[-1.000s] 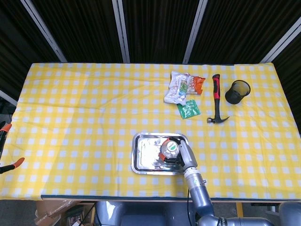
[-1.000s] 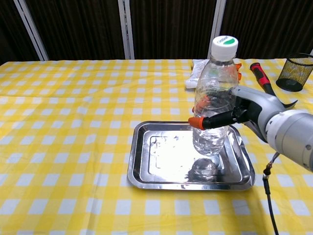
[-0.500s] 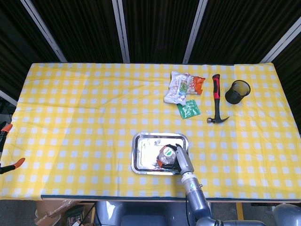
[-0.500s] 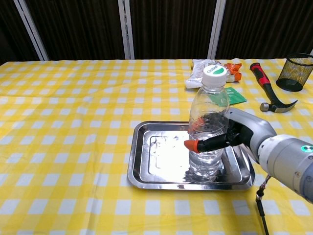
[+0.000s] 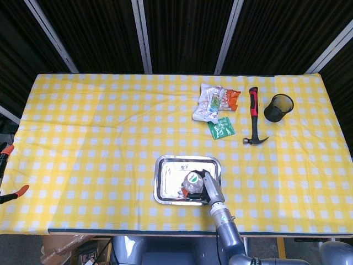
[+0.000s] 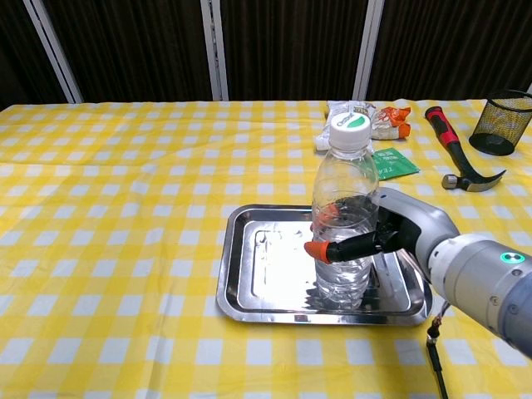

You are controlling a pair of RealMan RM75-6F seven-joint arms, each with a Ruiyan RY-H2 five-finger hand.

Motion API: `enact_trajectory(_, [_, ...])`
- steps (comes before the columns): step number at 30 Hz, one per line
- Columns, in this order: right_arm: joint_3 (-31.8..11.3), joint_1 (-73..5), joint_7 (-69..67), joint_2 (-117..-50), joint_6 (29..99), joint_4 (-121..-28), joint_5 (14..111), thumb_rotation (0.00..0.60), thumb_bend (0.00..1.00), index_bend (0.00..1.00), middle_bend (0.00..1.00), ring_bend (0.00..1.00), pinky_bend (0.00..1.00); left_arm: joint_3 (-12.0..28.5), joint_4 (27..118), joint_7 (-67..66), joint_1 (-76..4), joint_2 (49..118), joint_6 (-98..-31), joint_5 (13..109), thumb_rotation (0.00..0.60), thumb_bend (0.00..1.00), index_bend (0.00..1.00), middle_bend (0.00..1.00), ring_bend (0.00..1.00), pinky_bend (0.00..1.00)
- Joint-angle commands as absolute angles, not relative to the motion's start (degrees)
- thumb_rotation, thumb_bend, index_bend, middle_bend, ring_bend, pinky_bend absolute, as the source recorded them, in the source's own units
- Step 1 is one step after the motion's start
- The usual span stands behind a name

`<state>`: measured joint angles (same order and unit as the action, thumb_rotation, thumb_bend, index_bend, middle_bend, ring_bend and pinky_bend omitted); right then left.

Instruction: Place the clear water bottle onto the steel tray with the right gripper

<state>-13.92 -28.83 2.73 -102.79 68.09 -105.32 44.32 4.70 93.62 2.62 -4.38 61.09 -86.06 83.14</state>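
The clear water bottle (image 6: 342,223) with a white and green cap stands upright inside the steel tray (image 6: 258,274), toward its right half. My right hand (image 6: 391,237) wraps around the bottle's lower half, orange fingertips (image 6: 317,250) showing on its left side. From the head view the bottle's cap (image 5: 193,179) shows over the tray (image 5: 168,187), with the right hand (image 5: 208,187) just beside it. My left hand is seen only at the left edge of the head view.
Behind the tray lie snack packets (image 6: 366,120) and a green packet (image 6: 391,162). A red-handled hammer (image 6: 455,150) and a black mesh cup (image 6: 497,123) sit at the far right. My left hand's orange fingertips (image 5: 11,193) show off the table's left edge.
The right hand has brought the bottle down and slightly left, from hanging above the tray to standing on its floor. The grip stays on.
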Motion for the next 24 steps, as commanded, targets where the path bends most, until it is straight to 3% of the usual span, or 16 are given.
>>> enact_trajectory(1, [-13.56, -28.78, 1.85, -100.92, 64.93, -105.95, 44.53, 0.6, 0.27, 0.34, 0.29, 0.1, 0.0, 4.64, 93.66, 2.43, -4.42, 61.16, -85.98, 83.16, 0.6, 0.19, 0.04, 0.0, 0.0, 0.0])
enact_trajectory(5, [-13.48, -28.78, -0.32, -98.42, 60.55, -106.5, 44.99, 0.6, 0.19, 0.19, 0.16, 0.02, 0.0, 4.54, 93.7, 2.17, -4.56, 61.25, -85.7, 83.19, 0.6, 0.19, 0.04, 0.0, 0.0, 0.0])
enact_trajectory(10, [-13.26, -28.39, -4.01, -95.68, 55.88, -106.53, 46.96, 0.6, 0.18, 0.11, 0.09, 0.0, 0.0, 4.55, 93.68, 1.66, -4.68, 61.44, -85.55, 83.08, 0.6, 0.19, 0.04, 0.0, 0.0, 0.0])
enact_trajectory(16, [-13.76, -27.44, -7.99, -92.56, 53.38, -107.32, 49.38, 0.6, 0.17, 0.09, 0.08, 0.0, 0.0, 4.53, 93.62, 1.45, -4.67, 61.54, -85.67, 83.1, 0.6, 0.19, 0.04, 0.0, 0.0, 0.0])
enact_trajectory(24, [-15.92, -23.88, -14.75, -83.48, 53.13, -108.69, 52.91, 0.6, 0.17, 0.09, 0.07, 0.0, 0.0, 4.46, 93.64, 1.38, -4.61, 61.56, -85.88, 83.26, 0.6, 0.19, 0.04, 0.0, 0.0, 0.0])
